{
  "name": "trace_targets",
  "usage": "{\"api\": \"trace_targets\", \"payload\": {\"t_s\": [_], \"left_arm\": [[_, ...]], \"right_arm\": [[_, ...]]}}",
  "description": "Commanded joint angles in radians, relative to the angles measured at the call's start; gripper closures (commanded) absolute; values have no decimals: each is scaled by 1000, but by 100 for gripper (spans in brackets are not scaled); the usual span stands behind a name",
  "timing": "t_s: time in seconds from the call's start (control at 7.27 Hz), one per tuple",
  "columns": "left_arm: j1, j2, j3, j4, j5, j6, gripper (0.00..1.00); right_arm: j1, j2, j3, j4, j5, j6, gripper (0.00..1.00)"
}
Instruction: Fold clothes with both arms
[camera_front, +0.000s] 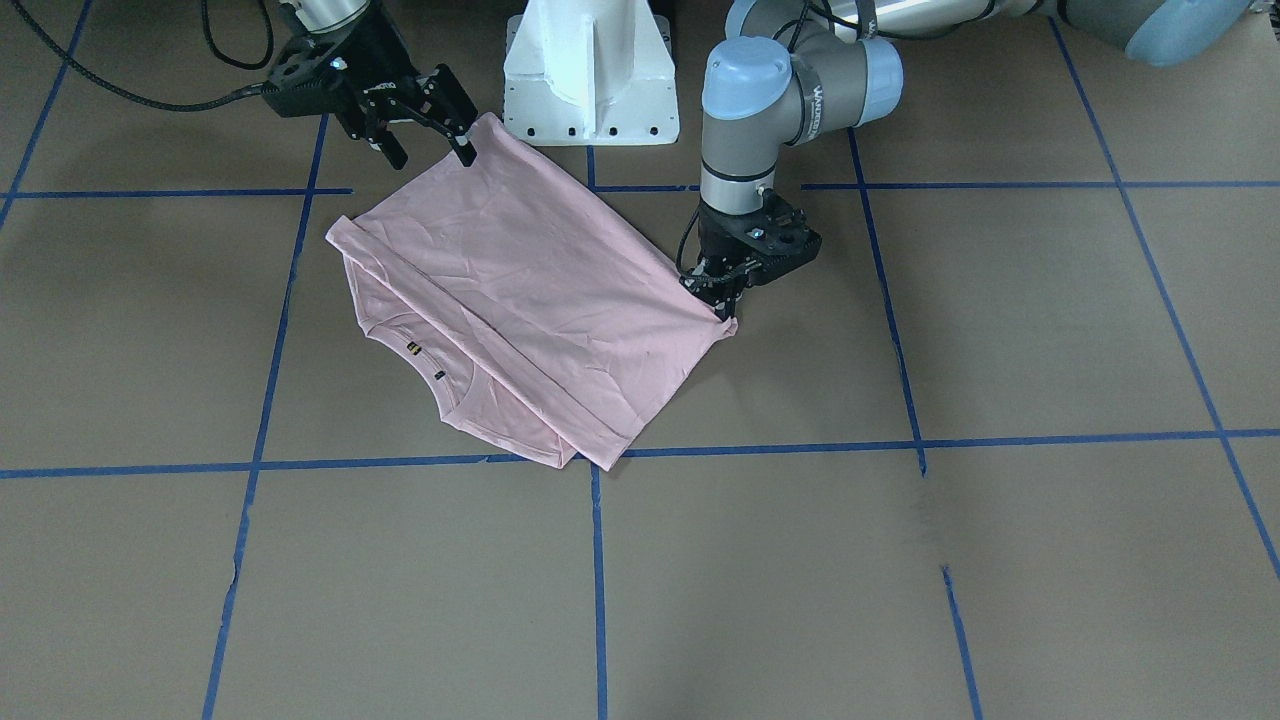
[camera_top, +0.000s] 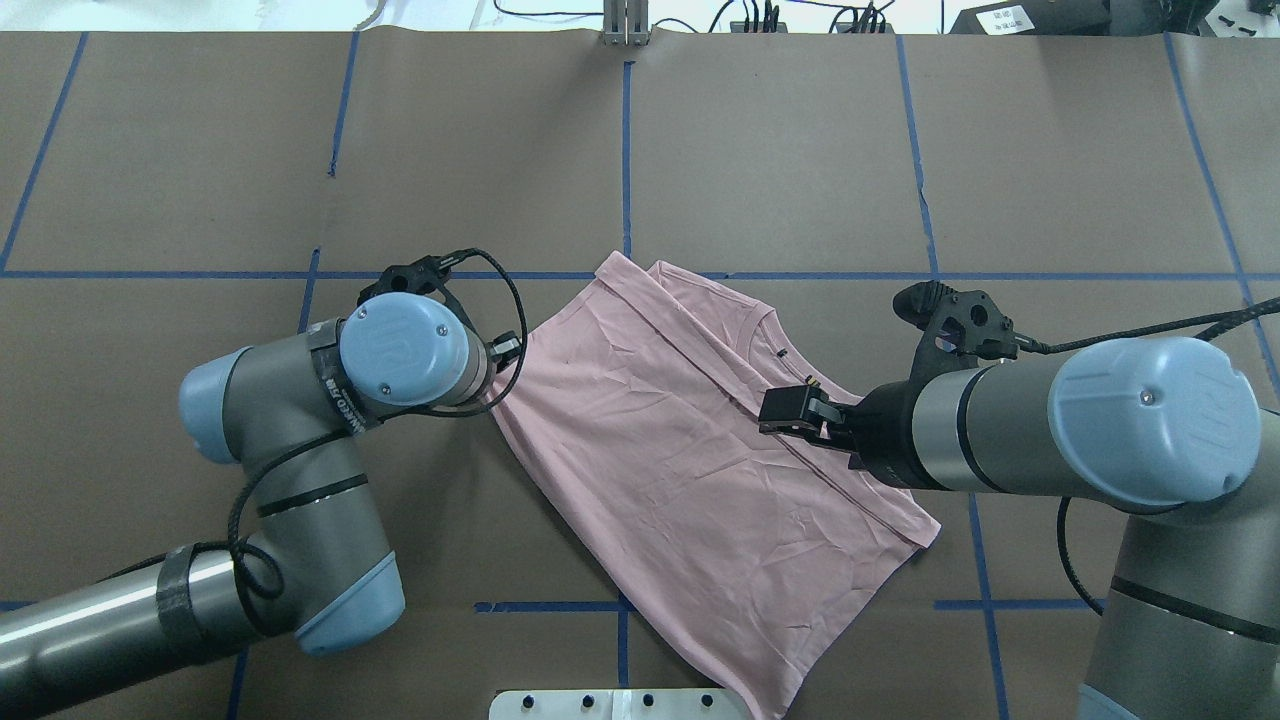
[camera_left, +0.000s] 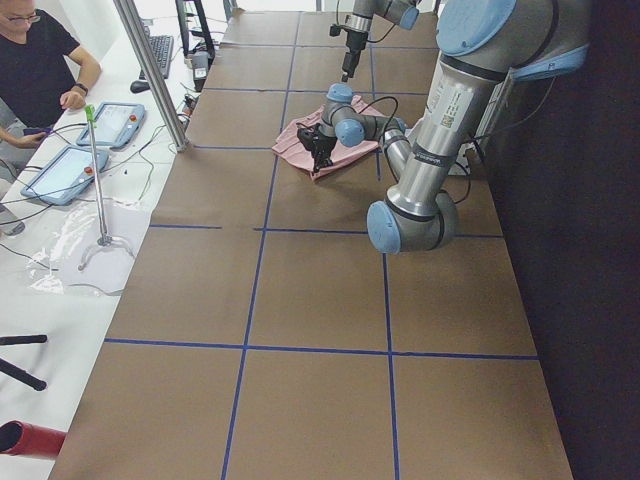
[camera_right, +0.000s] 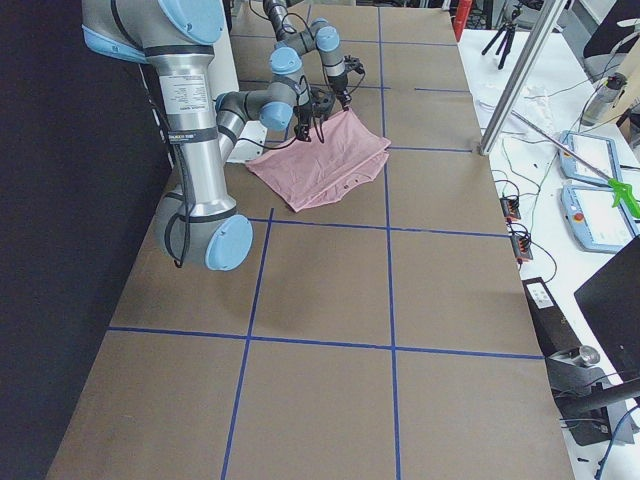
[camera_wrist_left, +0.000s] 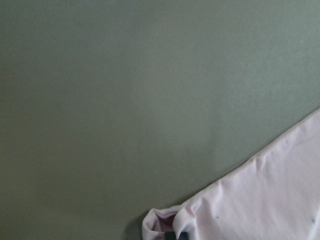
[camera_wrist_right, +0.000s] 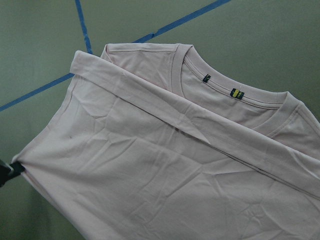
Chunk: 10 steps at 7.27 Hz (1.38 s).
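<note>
T-shirt (camera_front: 540, 290) lies flat on the table (camera_front: 900, 560), set diag. across the blue tape grid (camera_front: 598, 560), just fwd of the white pedestal (camera_front: 590, 70). Condition: partly folded. One large panel is laid over the body, its long doubled edge running straight across. The ribbed collar (camera_front: 455, 405) w/ two small dark tags (camera_front: 411, 349) shows beyond that edge, uncovered. Print not visible. Left gripper (camera_front: 722, 303) is down at table level on the panel's corner on the robot's left, clamped on a pinch of cloth; its wrist cam shows that corner bunched up at the fingertips. Right gripper (camera_front: 432, 158) has its fingers spread w/ nothing betw. them and is held up off the fabric. Front view puts it by the corner nearest the pedestal and overhead puts it over the collar side, so it is above the part of the shirt on the robot's right. Its wrist cam takes in a wide stretch of shirt, consistent w/ height. Assessment: mid-task, one fold laid, next fold being set up w/ only one arm engaged. Next move, in my judgement, calls for the left gripper alone to drag its corner fwd, turning the shirt on the table, while the right gripper stays up and open. Risk noted: a one-sided pull would skew the panel and drag the doubled edge out of line.
</note>
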Motion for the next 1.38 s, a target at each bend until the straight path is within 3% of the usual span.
{"api": "trace_targets", "payload": {"t_s": [0.0,0.41,0.83,1.1,1.24], "left_arm": [[-102,-112,202,-107,13,89,100],[-220,-234,334,-166,15,233,100],[-229,-315,651,-557,128,372,100],[-229,-347,731,-622,180,387,100],[-228,-349,741,-622,184,389,1]], "right_arm": [[3,2,-6,0,-2,0,0],[9,2,-9,2,-2,0,0],[9,2,-6,2,-6,5,0],[8,2,-8,2,-8,5,0],[6,2,-8,2,-9,5,0]]}}
